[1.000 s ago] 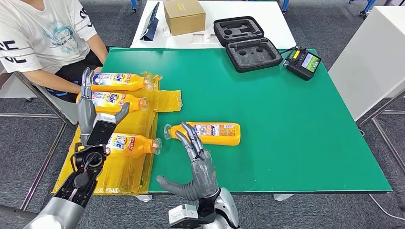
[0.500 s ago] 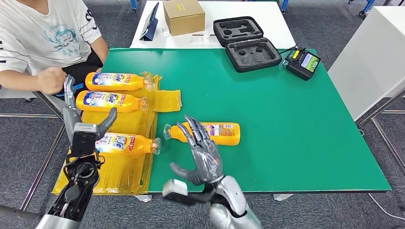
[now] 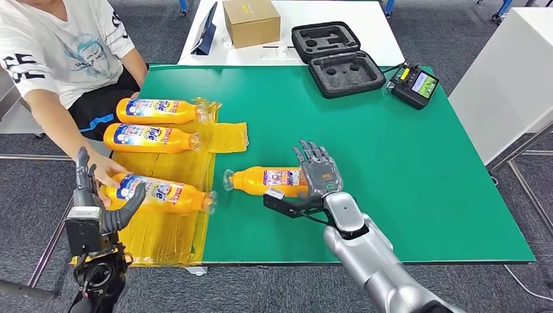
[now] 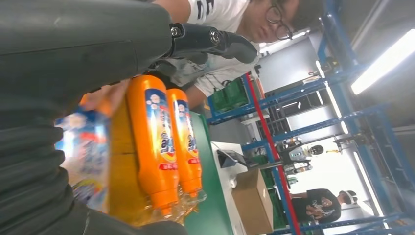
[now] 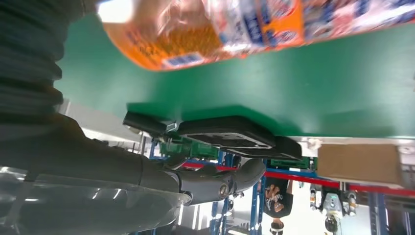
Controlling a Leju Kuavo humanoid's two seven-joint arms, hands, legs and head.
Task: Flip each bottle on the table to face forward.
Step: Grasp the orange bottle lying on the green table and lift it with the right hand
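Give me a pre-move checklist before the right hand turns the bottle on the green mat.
1. Right hand at the lone bottle: ok, fingers lie over its base end.
2. Firm grip on it: not ok, the hand is still open above it.
3. Label side facing up: not ok, small print shows, not the blue logo.
4. Mat around that bottle free of other things: ok.
5. Left hand out of the way: ok, it hangs open off the table's edge.
6. Person's hand away from the bottles: not ok, it touches the nearest bottle on the yellow sheet.
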